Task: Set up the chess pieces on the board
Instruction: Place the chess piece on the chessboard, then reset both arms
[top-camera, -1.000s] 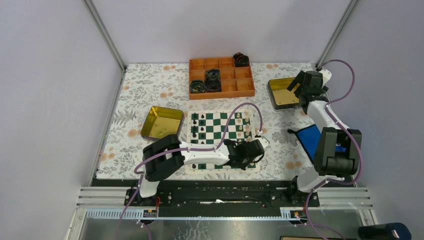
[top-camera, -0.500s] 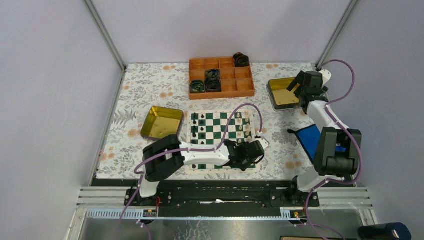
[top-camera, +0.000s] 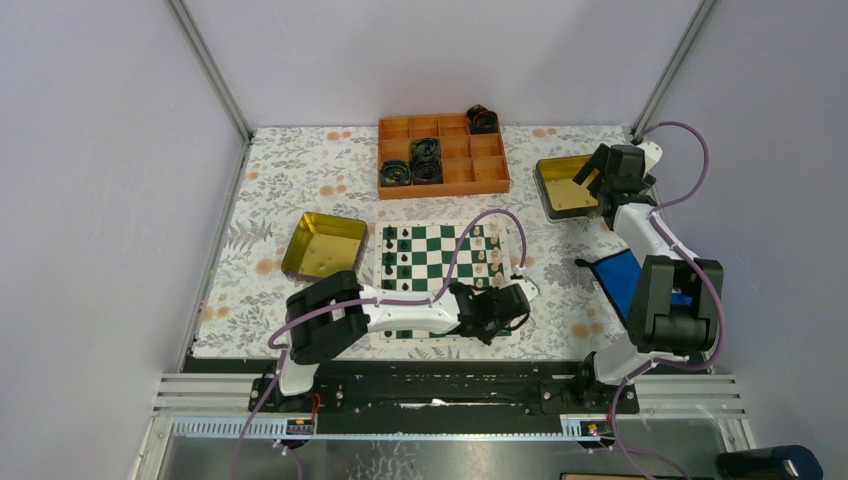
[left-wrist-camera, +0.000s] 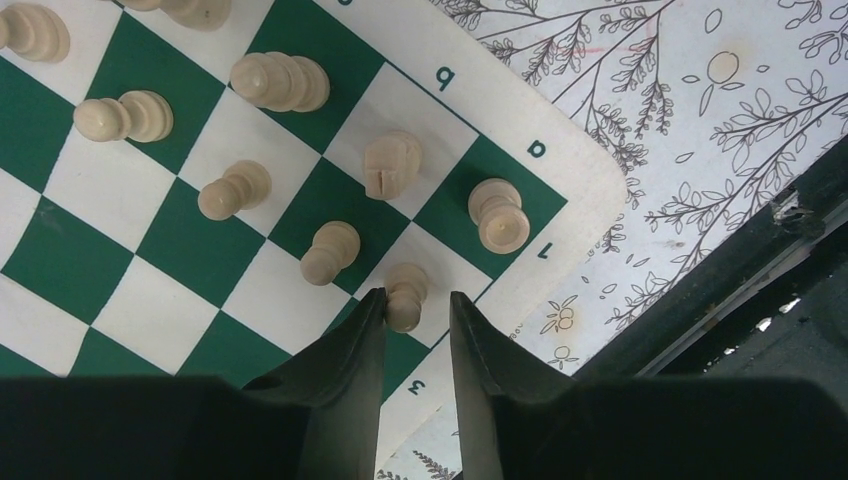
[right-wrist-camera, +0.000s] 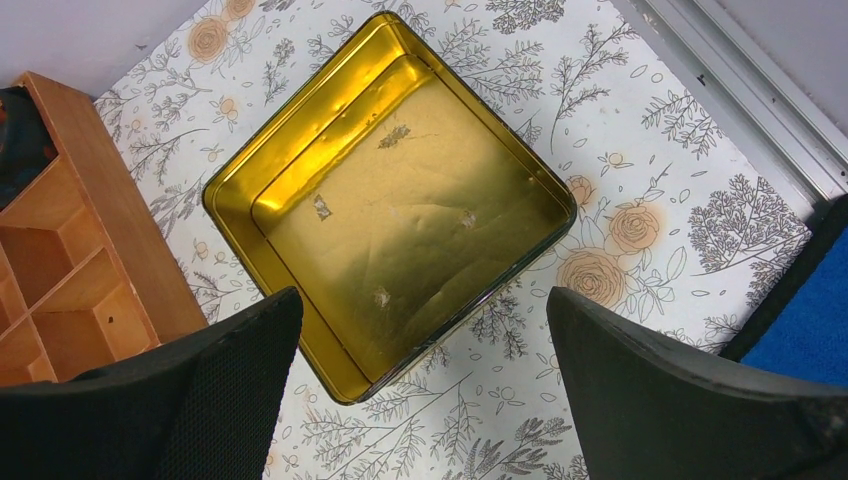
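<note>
The left end effector (left-wrist-camera: 415, 310) is at the white corner of the board (left-wrist-camera: 585, 180), its fingers narrowly parted on either side of a cream pawn (left-wrist-camera: 406, 290). One finger looks to touch the pawn and a thin gap shows at the other, so this reads as a loose bracket, not a pinch. The pawn stands between the fingertips on the white square in front of the rook (left-wrist-camera: 498, 213), which is just beyond and to one side. Just beyond the tips on the other side a second pawn (left-wrist-camera: 330, 250) stands, and past it the knight (left-wrist-camera: 392, 163), with more cream pieces in two rows farther off.

The step in hand appears to be seating this corner pawn. The next move likely calls for a slightly wider spread and a straight lift away, since the neighbouring pawn and the rook are close enough to be clipped.

Across the board, black pieces (top-camera: 395, 255) fill the far columns. Well apart, the right end effector (right-wrist-camera: 422, 300) hangs spread wide above a gold tin (right-wrist-camera: 400, 200) on the bench (right-wrist-camera: 640, 130), holding nothing.
</note>
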